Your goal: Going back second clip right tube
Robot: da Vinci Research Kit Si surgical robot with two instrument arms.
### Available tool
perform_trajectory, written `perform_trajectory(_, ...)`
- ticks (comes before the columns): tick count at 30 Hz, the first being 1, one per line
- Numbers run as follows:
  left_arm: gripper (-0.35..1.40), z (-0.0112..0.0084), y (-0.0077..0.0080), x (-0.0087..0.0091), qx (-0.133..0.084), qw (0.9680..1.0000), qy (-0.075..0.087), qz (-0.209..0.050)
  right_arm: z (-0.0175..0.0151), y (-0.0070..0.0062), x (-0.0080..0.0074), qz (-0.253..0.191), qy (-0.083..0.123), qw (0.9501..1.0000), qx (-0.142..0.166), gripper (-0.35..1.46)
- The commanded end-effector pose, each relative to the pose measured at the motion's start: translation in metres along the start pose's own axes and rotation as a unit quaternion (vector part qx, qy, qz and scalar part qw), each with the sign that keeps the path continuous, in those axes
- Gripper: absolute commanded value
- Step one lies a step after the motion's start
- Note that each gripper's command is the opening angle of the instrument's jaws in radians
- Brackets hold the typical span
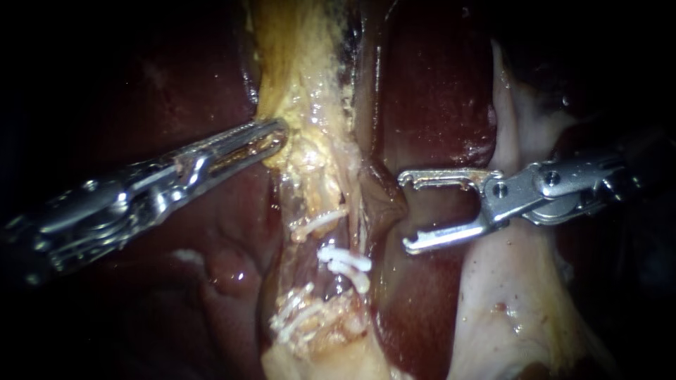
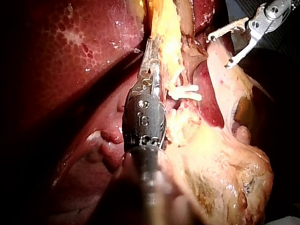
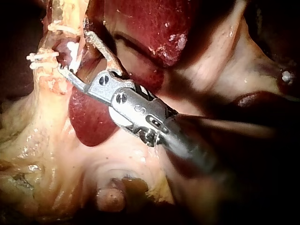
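The left instrument (image 1: 271,138) is seen entering from the left, its jaws clamped on the edge of the yellow fatty tissue (image 1: 303,84) at the top of a pale strand (image 1: 331,183) that runs down over the dark red liver (image 1: 436,91). Several white clips (image 1: 345,262) are seen across this strand below the grasp: one higher on its left side, a pair at its right side, and more lower down. Which tube each clip sits on cannot be made out. The right instrument (image 1: 407,211) is held just beside the strand on its right, level with the upper clips. Its two hooked jaws are spread wide, and nothing is gripped between them; only liver shows behind the gap. A pale fold of tissue (image 1: 507,281) lies under its shaft. In the right wrist view the open jaws (image 3: 74,51) are seen near the clips (image 3: 40,57) but apart from them.
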Motion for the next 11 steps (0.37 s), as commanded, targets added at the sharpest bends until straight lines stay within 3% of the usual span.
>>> perform_trajectory(1,-0.35,0.0002,-0.0001,0.0000,0.000,1.0000,0.002,0.000,0.0000,0.0000,0.0000,0.000,0.000,1.0000,0.000,0.60)
perform_trajectory(11,-0.35,0.0000,-0.0001,-0.0002,0.001,1.0000,0.004,0.001,-0.0003,-0.0001,0.0000,0.000,0.000,1.0000,0.001,0.60)
